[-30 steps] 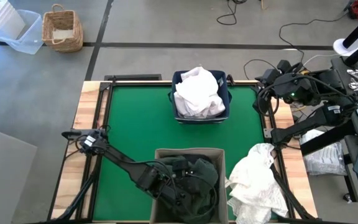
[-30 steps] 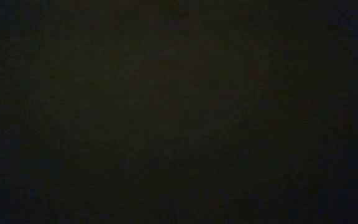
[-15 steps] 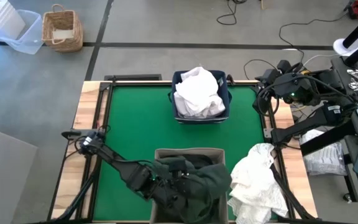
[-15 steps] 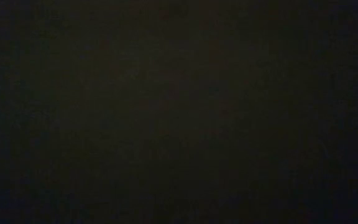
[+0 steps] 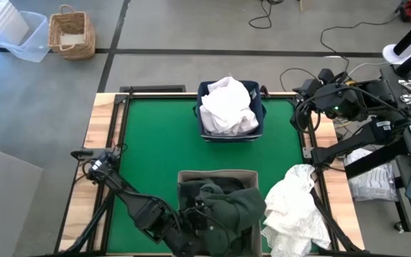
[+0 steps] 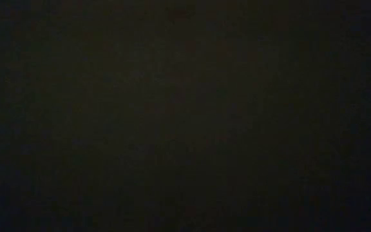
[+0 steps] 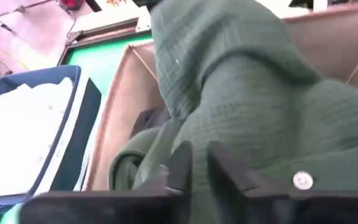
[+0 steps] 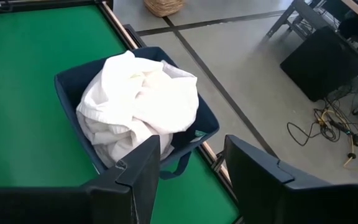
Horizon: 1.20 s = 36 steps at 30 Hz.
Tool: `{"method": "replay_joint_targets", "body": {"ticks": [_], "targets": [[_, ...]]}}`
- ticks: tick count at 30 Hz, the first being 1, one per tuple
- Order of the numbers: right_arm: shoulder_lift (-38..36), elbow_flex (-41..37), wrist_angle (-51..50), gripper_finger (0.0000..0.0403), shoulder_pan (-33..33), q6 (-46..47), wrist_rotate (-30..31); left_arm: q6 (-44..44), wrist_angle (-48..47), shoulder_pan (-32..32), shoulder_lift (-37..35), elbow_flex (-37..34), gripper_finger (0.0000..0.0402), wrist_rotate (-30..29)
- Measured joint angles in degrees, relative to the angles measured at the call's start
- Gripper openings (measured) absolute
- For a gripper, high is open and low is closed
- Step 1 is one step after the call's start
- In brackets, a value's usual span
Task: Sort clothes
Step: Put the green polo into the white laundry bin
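Dark green garment (image 5: 227, 207), white clothes (image 5: 227, 106), navy bin (image 8: 194, 134), green table (image 5: 155, 143).

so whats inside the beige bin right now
The beige bin holds a dark green garment heaped to its rim, a darker piece beneath. The left gripper is shut against the green cloth. The bin's floor is covered.

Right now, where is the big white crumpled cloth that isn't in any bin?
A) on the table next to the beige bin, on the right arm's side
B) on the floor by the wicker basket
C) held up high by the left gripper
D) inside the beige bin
A: the loose white cloth lies on the table beside the beige bin, toward the right arm's side, with no gripper touching it.
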Motion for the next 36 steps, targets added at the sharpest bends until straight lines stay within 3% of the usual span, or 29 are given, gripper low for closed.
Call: {"method": "replay_joint_targets", "body": {"ticks": [2, 8, 19, 29, 36], "targets": [[0.0, 0.0, 0.0, 0.0173, 0.0, 0.0, 0.0, -0.1, -0.4, 0.0, 0.3, 0.0, 0.0011, 1.0], [0.0, 0.0, 0.0, 0.0174, 0.0, 0.0, 0.0, -0.9, -1.6, 0.0, 1.6, -0.4, 0.0002, 6.3], [0.0, 0.0, 0.0, 0.0160, 0.0, 0.1, 0.0, -7.7, -5.6, 1.6, 4.0, -4.4, 0.0000, 5.0], [0.0, -0.1, 0.0, 0.0172, 0.0, 0.1, 0.0, -9.2, -5.2, 1.7, 7.4, -5.0, 0.0000, 18.5], [0.0, -0.1, 0.0, 0.0169, 0.0, 0.5, 0.0, -9.2, -5.2, 1.6, 8.2, -4.4, 0.0000, 19.1]]}}
